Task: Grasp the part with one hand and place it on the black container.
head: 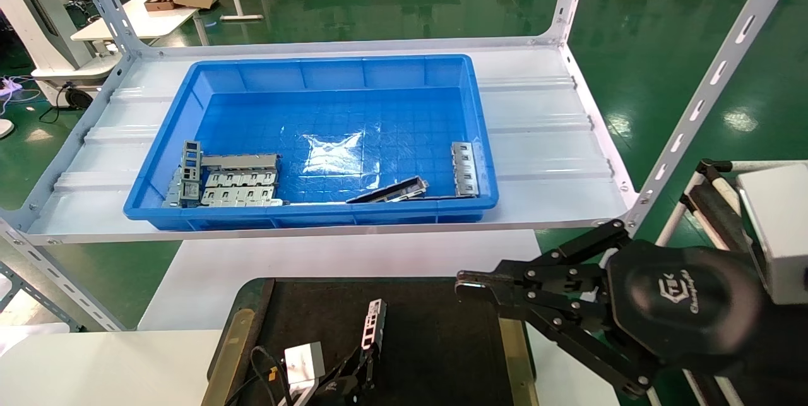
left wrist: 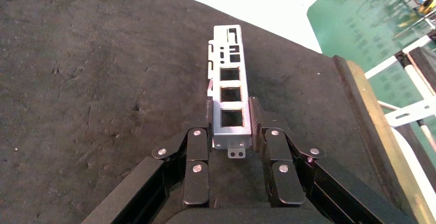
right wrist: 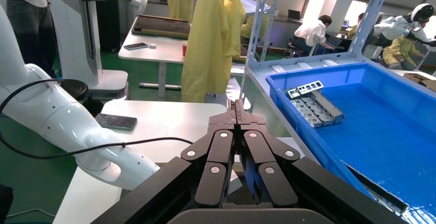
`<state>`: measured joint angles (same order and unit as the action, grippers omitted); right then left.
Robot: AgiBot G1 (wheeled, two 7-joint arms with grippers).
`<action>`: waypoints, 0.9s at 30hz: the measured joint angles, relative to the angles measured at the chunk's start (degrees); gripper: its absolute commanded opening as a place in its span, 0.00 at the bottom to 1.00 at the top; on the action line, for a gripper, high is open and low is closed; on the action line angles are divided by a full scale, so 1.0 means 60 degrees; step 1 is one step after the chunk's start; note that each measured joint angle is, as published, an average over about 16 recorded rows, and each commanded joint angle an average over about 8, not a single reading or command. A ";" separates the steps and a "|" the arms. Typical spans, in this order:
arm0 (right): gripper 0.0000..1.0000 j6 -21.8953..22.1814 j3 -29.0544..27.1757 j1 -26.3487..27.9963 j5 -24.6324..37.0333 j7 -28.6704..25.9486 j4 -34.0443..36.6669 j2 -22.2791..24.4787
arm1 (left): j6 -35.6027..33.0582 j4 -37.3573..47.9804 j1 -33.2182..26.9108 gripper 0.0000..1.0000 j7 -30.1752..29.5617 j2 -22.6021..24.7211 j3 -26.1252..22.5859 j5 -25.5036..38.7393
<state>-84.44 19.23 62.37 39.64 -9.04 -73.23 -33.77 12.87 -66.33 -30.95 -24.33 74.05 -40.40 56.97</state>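
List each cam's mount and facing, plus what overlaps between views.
Head: up top, looking down at blue bin and black container; both end effectors show.
Left wrist: looks along left end effector clamping the part over the container.
Right wrist: looks along shut right end effector across the room.
Shared: part, head and left wrist; bin, head and right wrist.

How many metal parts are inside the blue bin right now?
About 6, stacked ones may hide more: in the blue bin, four cluster at the left front corner, a dark slanted strip lies at front middle, one plate at the right wall.
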 measured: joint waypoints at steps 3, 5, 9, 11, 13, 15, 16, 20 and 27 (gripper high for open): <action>0.18 0.0000 0.0001 0.0000 0.0000 0.0000 0.0000 0.0000 | 0.0260 0.0053 -0.0126 0.07 0.0180 0.0015 -0.0274 -0.0381; 0.43 0.0000 0.0001 0.0000 -0.0001 0.0001 0.0000 0.0000 | 0.0445 0.0069 -0.0213 0.31 0.0319 0.0013 -0.0465 -0.0669; 0.93 0.0001 0.0002 0.0001 -0.0001 0.0001 0.0000 0.0001 | 0.0843 0.0035 -0.0397 0.81 0.0644 -0.0020 -0.0872 -0.1338; 1.00 0.0001 0.0003 0.0001 -0.0002 0.0001 0.0000 0.0001 | 0.1055 -0.0025 -0.0498 1.00 0.0830 -0.0053 -0.1089 -0.1722; 1.00 0.0001 0.0003 0.0001 -0.0002 0.0001 0.0000 0.0001 | 0.1271 -0.0122 -0.0604 1.00 0.1027 -0.0100 -0.1310 -0.2131; 1.00 0.0001 0.0003 0.0001 -0.0002 0.0002 0.0000 0.0001 | 0.1491 -0.0257 -0.0716 1.00 0.1233 -0.0164 -0.1536 -0.2565; 1.00 0.0002 0.0004 0.0001 -0.0002 0.0002 0.0000 0.0001 | 0.1600 -0.0336 -0.0773 1.00 0.1337 -0.0200 -0.1648 -0.2785; 1.00 0.0002 0.0005 0.0001 -0.0003 0.0002 0.0000 0.0002 | 0.2030 -0.0722 -0.1011 1.00 0.1753 -0.0370 -0.2081 -0.3660; 1.00 0.0003 0.0006 0.0002 -0.0004 0.0003 0.0000 0.0002 | 0.2597 -0.1410 -0.1411 1.00 0.2353 -0.0657 -0.2649 -0.4825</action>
<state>-84.42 19.27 62.38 39.62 -9.02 -73.23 -33.75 28.44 -74.79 -39.41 -10.21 70.11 -56.29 28.02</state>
